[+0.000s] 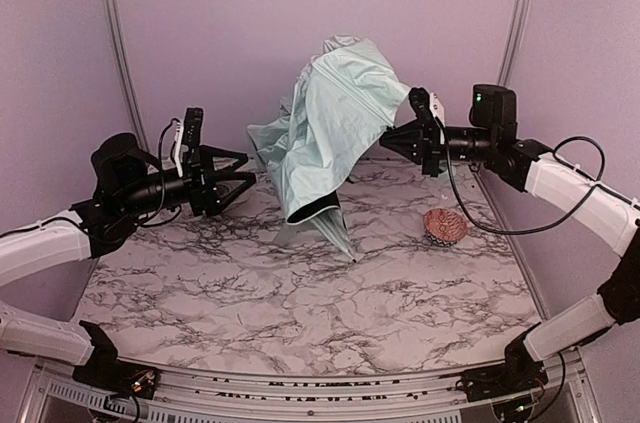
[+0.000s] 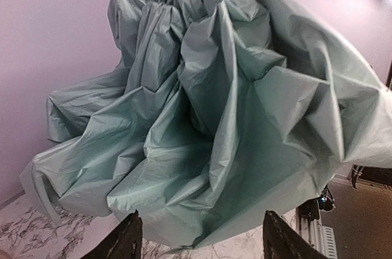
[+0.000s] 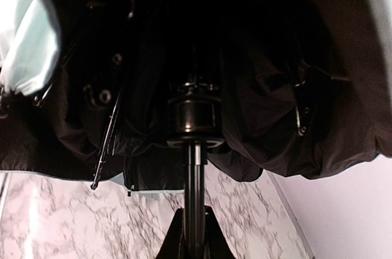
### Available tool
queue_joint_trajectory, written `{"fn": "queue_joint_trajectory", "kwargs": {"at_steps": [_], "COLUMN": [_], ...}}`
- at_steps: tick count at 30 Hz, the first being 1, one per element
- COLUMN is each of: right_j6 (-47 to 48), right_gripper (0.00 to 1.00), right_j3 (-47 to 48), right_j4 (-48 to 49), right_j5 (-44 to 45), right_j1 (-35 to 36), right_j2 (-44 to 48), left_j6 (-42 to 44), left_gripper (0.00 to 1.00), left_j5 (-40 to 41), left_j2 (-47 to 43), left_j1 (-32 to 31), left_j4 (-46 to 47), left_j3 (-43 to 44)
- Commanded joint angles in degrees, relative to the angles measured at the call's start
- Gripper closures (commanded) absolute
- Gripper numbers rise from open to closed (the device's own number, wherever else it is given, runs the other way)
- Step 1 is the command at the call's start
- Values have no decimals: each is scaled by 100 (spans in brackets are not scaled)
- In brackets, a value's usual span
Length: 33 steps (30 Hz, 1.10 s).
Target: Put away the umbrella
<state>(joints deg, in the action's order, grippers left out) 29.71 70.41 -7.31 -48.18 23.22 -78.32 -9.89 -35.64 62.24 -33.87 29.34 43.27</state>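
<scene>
The umbrella (image 1: 335,133) is held off the marble table (image 1: 300,293) by the right gripper (image 1: 392,138), which is clenched on the slim black shaft (image 3: 193,173). In the right wrist view the shaft is seen running straight out from between the closed fingers (image 3: 174,240) to a round black hub (image 3: 195,115). The dark underside of the fabric is bunched around and beyond that hub. The pale mint-green canopy (image 2: 233,106) is collapsed and crumpled. It is draped forward of the right gripper and hangs below its tip, and the lowest fold stays clear of the table. The left gripper (image 1: 240,180) is released, with its jaws spread wide and nothing between them. It is pointed at the canopy, which fills the left wrist view just ahead of and above the two fingertips (image 2: 125,240); whether fabric is touched there cannot be told. A pink patterned lump (image 1: 445,225) is seen on the table below the right gripper, apart from the umbrella.
</scene>
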Motion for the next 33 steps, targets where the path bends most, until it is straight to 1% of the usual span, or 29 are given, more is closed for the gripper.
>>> {"fn": "queue_joint_trajectory", "kwargs": {"at_steps": [1, 2, 4, 5, 8, 10, 13, 15, 17, 18, 19, 20, 23, 27, 28, 30, 33], "right_j6": [-989, -1155, -1401, -1451, -1451, -1438, -1461, -1466, -1465, -1464, -1461, -1460, -1418, -917, -714, -368, -35], "right_gripper": [100, 100, 100, 100, 100, 100, 100, 100, 100, 100, 100, 100, 100, 100, 100, 100, 100], "right_j3": [264, 269, 288, 290, 209, 117, 66, 65, 88, 97, 99, 104, 98, 191, 216, 272, 234], "right_j4": [1443, 1623, 1923, 1990, 2038, 2110, 2139, 2108, 2054, 2024, 1995, 1975, 1875, 1217, 978, 431, 132], "right_j5": [-1084, -1121, -1169, -1110, -687, -485, -303, -255, -249, -235, -234, -254, -393, -498, -466, -335, -64], "right_j1": [-31, -34, -35, -28, 0, 19, 78, 123, 125, 123, 127, 125, 130, 213, 251, 375, 532], "right_j2": [93, 83, 56, 57, 128, 194, 245, 231, 203, 188, 174, 162, 134, 158, 167, 188, 248], "left_j6": [863, 1138, 1233, 1222, 1221, 1413, 1645, 1730, 1807, 1852, 1897, 1928, 1955, 1986, 1977, 1843, 1693], "left_gripper": [17, 13, 11, 11, 11, 11, 11, 11, 12, 15, 19, 29, 62, 95, 100, 100, 100], "left_j5": [545, 883, 1333, 1382, 1163, 1413, 2072, 1997, 1616, 1495, 1495, 1547, 1962, 2226, 2247, 2239, 2022], "left_j2": [63, 5, 32, 81, 253, 373, 594, 710, 756, 789, 835, 893, 1015, 993, 974, 888, 758], "left_j1": [-1103, -1266, -1340, -1342, -1523, -1750, -1962, -2013, -2056, -2076, -2102, -2114, -2114, -2094, -2079, -1964, -1778], "left_j4": [-78, -78, -78, -111, -122, -117, -106, -44, 156, 272, 376, 424, 546, 1038, 1138, 1351, 1678], "left_j3": [287, 277, 345, 408, 582, 664, 809, 865, 819, 781, 765, 781, 857, 765, 767, 756, 761]}}
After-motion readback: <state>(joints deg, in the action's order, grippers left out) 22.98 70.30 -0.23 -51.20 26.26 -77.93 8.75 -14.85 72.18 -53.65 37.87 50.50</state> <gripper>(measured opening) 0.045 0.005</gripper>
